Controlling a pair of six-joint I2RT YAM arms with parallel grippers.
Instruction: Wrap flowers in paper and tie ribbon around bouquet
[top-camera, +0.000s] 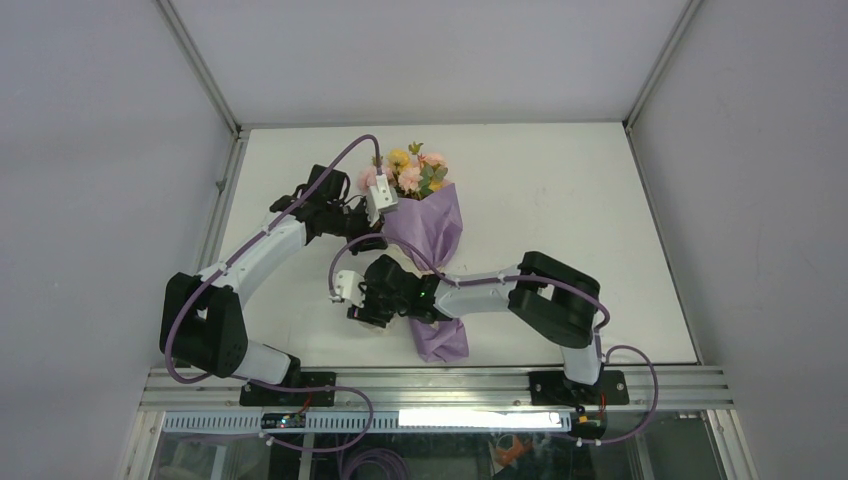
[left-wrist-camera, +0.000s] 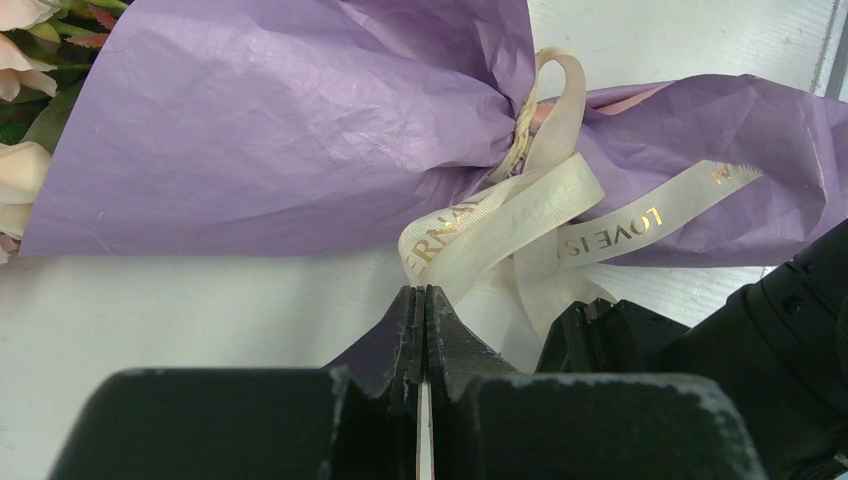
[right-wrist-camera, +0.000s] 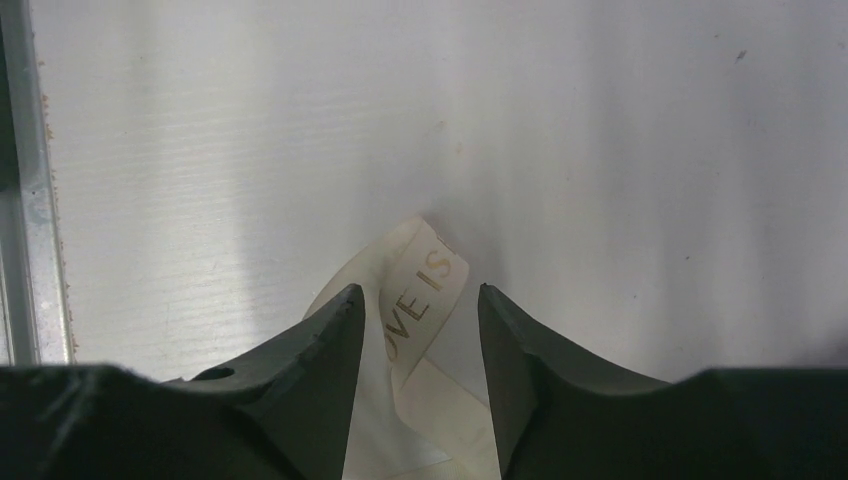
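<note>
The bouquet lies on the table: yellow and pink flowers (top-camera: 412, 170) (left-wrist-camera: 20, 170) stick out of a lilac paper (top-camera: 432, 228) (left-wrist-camera: 280, 130) cone. A cream ribbon (left-wrist-camera: 520, 205) with gold lettering is knotted round the cone's narrow neck, its loops hanging toward me. My left gripper (top-camera: 372, 240) (left-wrist-camera: 421, 290) is shut, and a ribbon loop runs into its tips. My right gripper (top-camera: 372, 305) (right-wrist-camera: 418, 292) is open just above the table. A loose stretch of ribbon (right-wrist-camera: 425, 275) lies between its fingers without being pinched. The neck is hidden under my right arm in the top view.
The paper's tail end (top-camera: 442, 340) lies near the table's front edge. An aluminium rail (right-wrist-camera: 30, 200) borders the table beside my right gripper. The black right gripper body (left-wrist-camera: 700, 350) sits close to the right of my left fingers.
</note>
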